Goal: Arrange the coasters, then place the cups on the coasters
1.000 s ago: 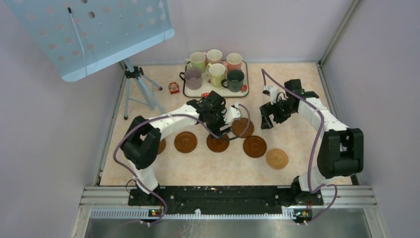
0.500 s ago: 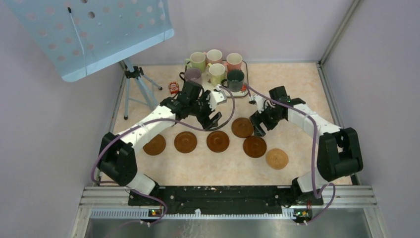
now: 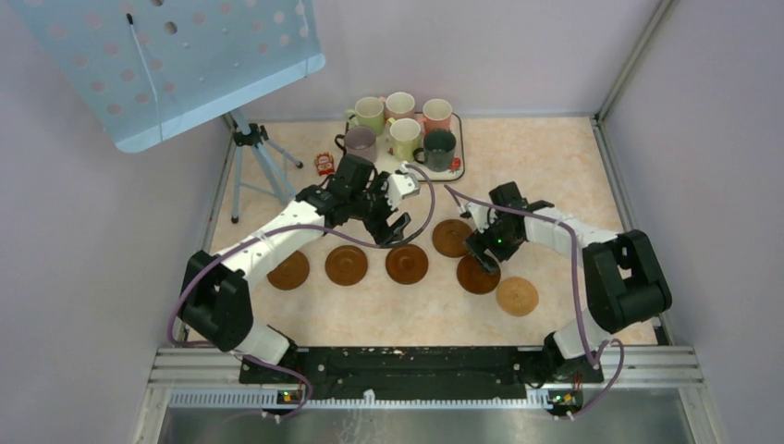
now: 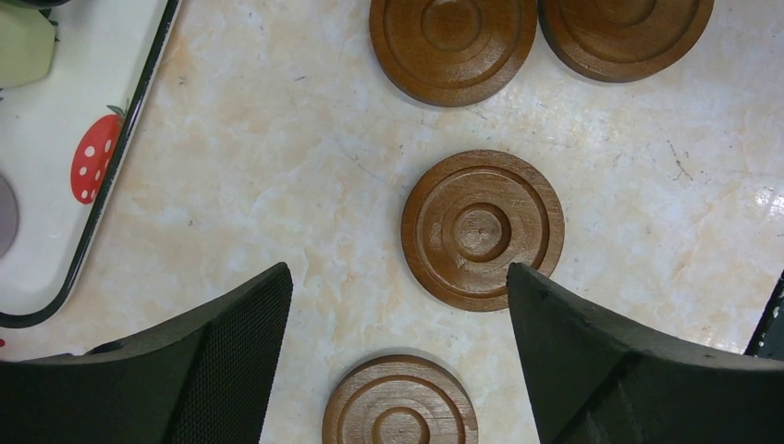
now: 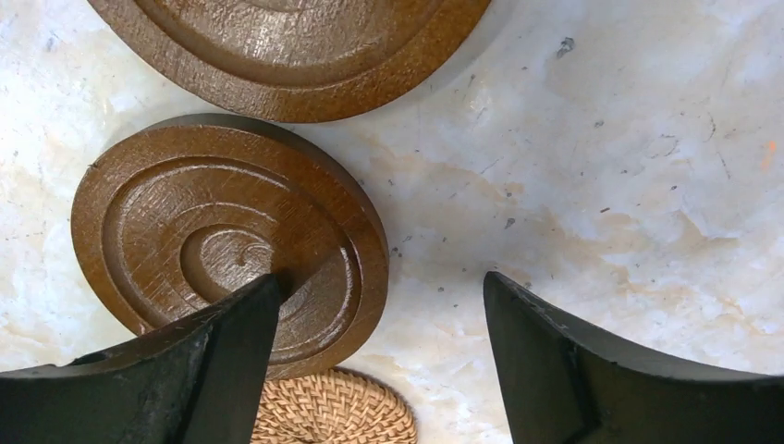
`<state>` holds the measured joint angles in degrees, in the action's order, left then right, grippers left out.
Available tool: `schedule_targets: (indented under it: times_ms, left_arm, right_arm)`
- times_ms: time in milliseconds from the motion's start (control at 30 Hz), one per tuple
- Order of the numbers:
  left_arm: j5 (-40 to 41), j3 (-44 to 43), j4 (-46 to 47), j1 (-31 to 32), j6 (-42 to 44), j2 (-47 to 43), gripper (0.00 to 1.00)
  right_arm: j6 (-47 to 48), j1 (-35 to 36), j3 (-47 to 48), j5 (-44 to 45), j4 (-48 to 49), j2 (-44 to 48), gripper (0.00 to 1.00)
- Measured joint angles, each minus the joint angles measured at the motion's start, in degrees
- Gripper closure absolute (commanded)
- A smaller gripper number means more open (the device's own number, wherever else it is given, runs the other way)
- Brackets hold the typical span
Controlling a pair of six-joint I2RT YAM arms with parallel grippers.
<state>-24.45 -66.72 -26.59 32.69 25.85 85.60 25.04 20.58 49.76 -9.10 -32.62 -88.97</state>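
Six coasters (image 3: 346,265) lie on the tabletop (image 3: 555,157) in a loose row across the middle of the top view, the pale woven coaster (image 3: 517,296) at its lower right end. The cups (image 3: 405,139) stand on the tray (image 4: 55,240) at upper centre.

The right pincer (image 5: 379,287) hangs wide apart, gripping nothing, low over the brown coaster (image 5: 231,240) beside the woven coaster. The main risk is here. In the wrist view one finger (image 5: 213,361) overlaps the disc's face instead of standing outside its rim. Closing from here would likely press on top, skid the disc, or shove it into the woven coaster just below in the frame. Whether that finger touches the disc I cannot tell. So thin a disc also offers little edge to pinch.

The left pincer (image 4: 398,273) is wide too and empty, above another of the coasters, with the tray near at the frame's left; a careless swing could knock it.

Each brown coaster lies flat, ringed face up. Being round, it has no long axis and points nowhere.
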Motion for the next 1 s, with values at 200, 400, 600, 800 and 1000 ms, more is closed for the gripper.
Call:
schedule_targets:
  times_ms: [200,400,600,800,1000]
  left_arm:
    - [0.9,0.0,0.2,-0.7,0.4,0.0,0.09]
    - [1.1,0.0,1.0,-1.8,1.2,0.0,0.10]
    - [-2.7,-0.8,1.7,-1.7,1.2,3.0,0.13]
    - [-4.4,-8.1,2.4,0.8,-1.3,13.5,0.17]
    - [-4.4,-17.0,3.0,4.6,-3.0,24.1,0.20]
  right_arm:
    - [0.0,-8.7,1.6,0.2,-0.3,-1.6,0.25]
    - [5.1,-21.7,3.9,2.1,-2.2,-2.9,0.27]
    - [9.0,-23.1,6.7,2.1,-5.5,-5.0,0.31]
    - [10.0,-23.5,7.7,-0.6,-8.6,-6.0,0.40]
    - [9.9,-24.2,8.5,-3.7,-9.7,-6.8,0.46]
